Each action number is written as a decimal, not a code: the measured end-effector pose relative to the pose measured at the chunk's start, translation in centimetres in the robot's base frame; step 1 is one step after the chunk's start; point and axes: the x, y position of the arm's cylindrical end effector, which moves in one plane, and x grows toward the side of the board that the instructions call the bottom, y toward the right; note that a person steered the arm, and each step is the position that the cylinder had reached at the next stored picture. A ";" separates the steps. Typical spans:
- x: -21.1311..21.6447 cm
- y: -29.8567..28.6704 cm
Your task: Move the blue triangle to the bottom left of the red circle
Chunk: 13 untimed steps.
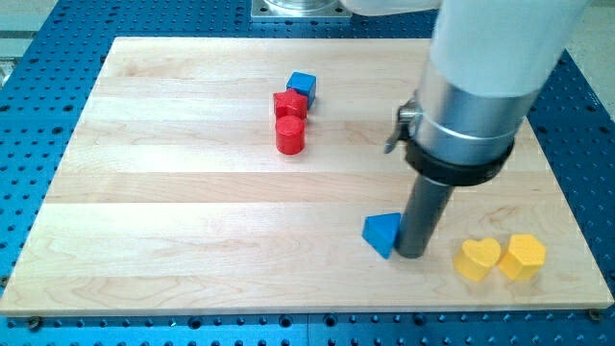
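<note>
I am running a bare rod here, so there are no jaws to open or close and nothing is being held; my tip [412, 255] is only pressing sideways. It is sitting at the view's lower right, touching or just beside the right face of the blue triangle [381, 234], which is lying flat on the wooden board [173, 211].

Moving outward, a yellow heart [478, 259] and a yellow hexagon-like block [523, 256] are lying near the tip on its right, touching or nearly touching each other. Well apart, toward the view's top centre, the red circle [290, 135] is standing with another red block [289, 104] just above it and a blue cube [302, 86] above that, the three packed closely.

I am judging the triangle to be light, rigid and fairly slippery on the smooth wood, so it will probably slide easily but spin if I am pushing off-centre or on a corner. I am thinking the best contact is the middle of a flat face, from the right and below, steering it up-left toward the spot below and left of the red circle without nudging that cluster.
</note>
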 end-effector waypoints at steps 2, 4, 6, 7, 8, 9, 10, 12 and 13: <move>0.0 -6.5; -9.3 -7.8; -7.6 -2.5; -3.3 -4.8; -0.9 -10.8; -3.9 -11.4; -7.1 -9.8; -8.5 -2.8; -9.6 -6.6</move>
